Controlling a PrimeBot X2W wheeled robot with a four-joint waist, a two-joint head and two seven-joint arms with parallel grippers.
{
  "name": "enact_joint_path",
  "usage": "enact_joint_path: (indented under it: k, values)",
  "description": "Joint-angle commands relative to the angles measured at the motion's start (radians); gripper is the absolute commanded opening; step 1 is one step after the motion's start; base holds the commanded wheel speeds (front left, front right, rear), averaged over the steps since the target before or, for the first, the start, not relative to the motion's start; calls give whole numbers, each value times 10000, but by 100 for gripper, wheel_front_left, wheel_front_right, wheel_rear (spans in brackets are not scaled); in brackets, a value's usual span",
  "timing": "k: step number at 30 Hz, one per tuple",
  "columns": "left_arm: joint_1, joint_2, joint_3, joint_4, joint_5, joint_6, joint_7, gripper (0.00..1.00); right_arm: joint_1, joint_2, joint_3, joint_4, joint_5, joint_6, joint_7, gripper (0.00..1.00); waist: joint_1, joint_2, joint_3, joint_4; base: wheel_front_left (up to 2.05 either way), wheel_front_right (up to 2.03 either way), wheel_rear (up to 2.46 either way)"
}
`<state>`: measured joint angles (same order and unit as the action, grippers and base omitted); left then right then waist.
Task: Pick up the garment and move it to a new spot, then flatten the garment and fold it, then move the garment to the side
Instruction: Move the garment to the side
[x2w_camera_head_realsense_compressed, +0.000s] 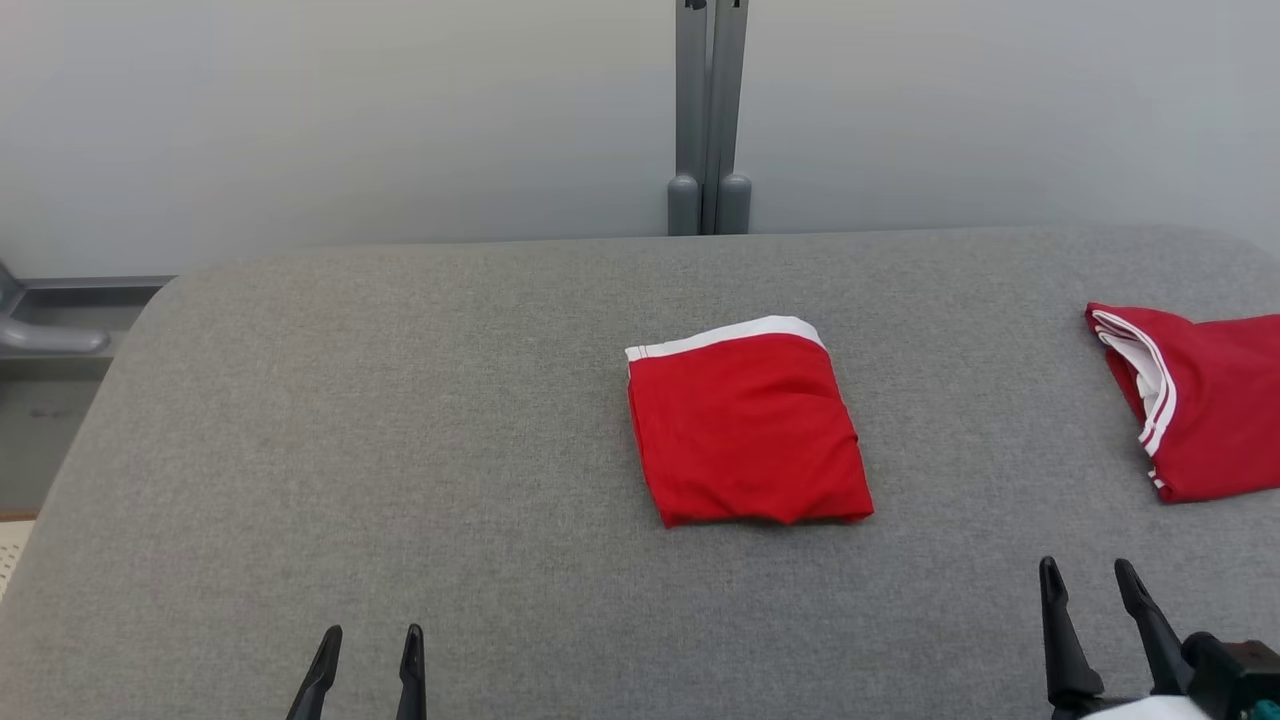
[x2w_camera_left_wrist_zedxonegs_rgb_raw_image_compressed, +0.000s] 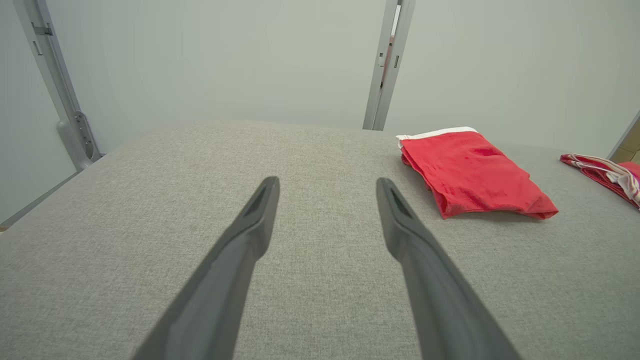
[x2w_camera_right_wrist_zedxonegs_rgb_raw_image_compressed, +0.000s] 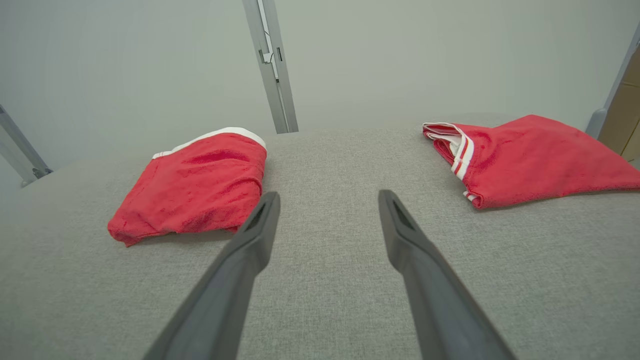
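Lying folded into a compact red block, the garment (x2w_camera_head_realsense_compressed: 745, 430) sits around the middle of the grey bench (x2w_camera_head_realsense_compressed: 400, 450). Its white waistband (x2w_camera_head_realsense_compressed: 725, 337) is on the far edge and its folded end is toward the robot, so its slightly longer axis runs near-to-far, a little skewed.

Both grippers are on the robot's side of the garment and apart from it. The left gripper (x2w_camera_head_realsense_compressed: 373, 630) is off to the garment's left and well apart. The right gripper (x2w_camera_head_realsense_compressed: 1085, 563) is off to its right and somewhat nearer; in the right wrist view the garment's near corner lies just beside that gripper's tip. Each gripper has its fingers spread wide with nothing between them.

A second red garment (x2w_camera_head_realsense_compressed: 1210, 410) lies well to the right of the folded one.

Folding looks done, and what seems left is shifting the garment aside. The right arm appears better placed for that, reaching forward and leftward to the garment's near right corner.
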<state>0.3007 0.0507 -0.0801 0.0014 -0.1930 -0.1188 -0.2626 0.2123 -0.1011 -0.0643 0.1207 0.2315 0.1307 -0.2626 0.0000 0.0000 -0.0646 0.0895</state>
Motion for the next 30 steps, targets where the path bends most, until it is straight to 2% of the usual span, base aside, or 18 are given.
enact_joint_path:
  k: [1,3,4,8,11,14,18,24,28,29,30]
  values:
    - [-75,10,10,-23,-32,-40,-26,100,-347,37,77,31,348,-2,-24,100,0,0,114,52,0,0,0]
    - [-132,10,-39,-9,10,-44,-26,100,-784,71,299,304,1220,-2,102,100,0,0,257,91,0,0,0]
    - [-176,10,-81,1,21,-40,-26,100,-1177,75,422,434,1789,-2,562,100,0,0,346,107,0,0,0]
    - [-448,8,-373,96,-8,-79,-26,100,-2876,-114,559,934,3144,-2,3208,100,0,0,753,286,0,0,0]
    - [-822,8,-736,143,-84,-102,-26,100,-4218,-9,399,1650,3521,0,5106,100,0,0,1199,587,0,0,0]
    - [-1166,13,-1061,260,-183,-102,-26,100,-5505,104,99,2646,3177,-2,6252,100,0,0,1558,999,0,0,0]
    - [-1600,11,-1451,319,-314,-116,-26,100,-6735,199,-425,4051,2341,-2,6807,100,0,0,2002,1603,0,0,0]
    - [-1848,11,-1737,418,-439,-127,-26,100,-7766,179,-1269,5895,972,-2,6728,100,0,0,2380,2203,0,0,0]
    - [-1869,11,-1662,426,-474,-129,-26,100,-8120,295,-1708,6841,832,-2,6730,100,0,0,2446,2299,0,0,0]
    - [-1858,11,-1625,419,-466,-129,-26,100,-8206,325,-1824,6944,987,-2,6623,9,0,0,2443,2274,0,0,0]
    - [-1835,11,-1557,393,-466,-130,-26,100,-8275,361,-1933,7050,1177,-2,6544,0,0,0,2435,2196,0,0,0]
